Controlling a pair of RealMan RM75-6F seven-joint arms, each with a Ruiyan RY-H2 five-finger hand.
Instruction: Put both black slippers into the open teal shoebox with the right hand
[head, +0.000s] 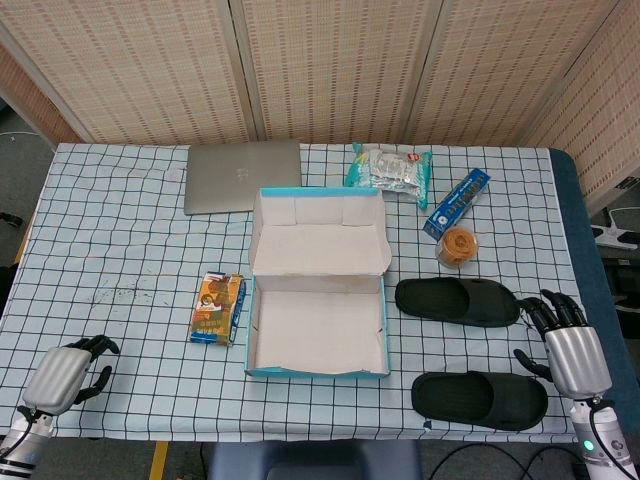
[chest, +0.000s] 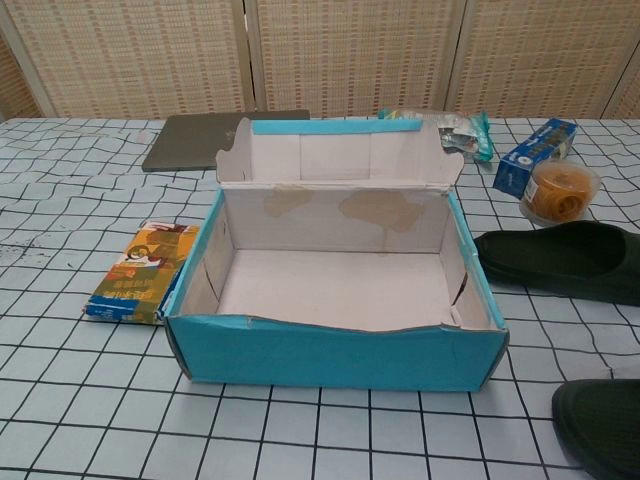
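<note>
The open teal shoebox (head: 316, 325) (chest: 340, 355) stands mid-table with its lid folded back and nothing inside. Two black slippers lie to its right: the far slipper (head: 457, 300) (chest: 563, 260) level with the box, and the near slipper (head: 480, 399) (chest: 603, 425) by the front edge. My right hand (head: 567, 345) hovers at the table's right edge, just right of both slippers, fingers spread and holding nothing. At the front left corner my left hand (head: 70, 372) hovers, fingers loosely curled and holding nothing. Neither hand shows in the chest view.
A closed grey laptop (head: 242, 176) lies behind the box. A snack packet (head: 218, 307) sits left of the box. At the back right are a plastic-wrapped pack (head: 390, 169), a blue carton (head: 456, 203) and a round tub (head: 460, 246) near the far slipper.
</note>
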